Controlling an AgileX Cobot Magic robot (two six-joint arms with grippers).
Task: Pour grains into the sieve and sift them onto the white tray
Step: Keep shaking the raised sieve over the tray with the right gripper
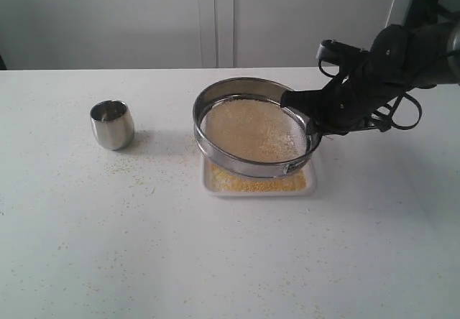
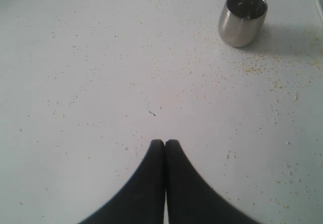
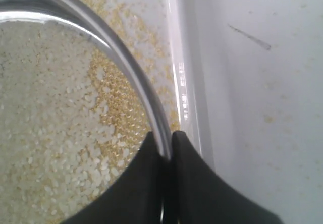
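The round steel sieve (image 1: 251, 128) hangs tilted just above the white tray (image 1: 210, 182), its right rim wall (image 3: 132, 70) pinched between the fingers of my right gripper (image 1: 310, 121) (image 3: 166, 138), which is shut on it. Pale whitish grains (image 1: 248, 131) (image 3: 45, 118) cover the mesh, with a patch of golden ones near the rim. Fine golden grains (image 1: 255, 183) (image 3: 131, 17) lie on the tray under the sieve. My left gripper (image 2: 164, 142) is shut and empty, over the bare table; it does not show in the exterior view.
A small rounded steel cup (image 1: 112, 124) (image 2: 241, 18) stands upright on the table left of the sieve. Stray grains (image 2: 252, 67) are scattered over the white tabletop (image 1: 108, 247). A pale wall runs behind the table's far edge.
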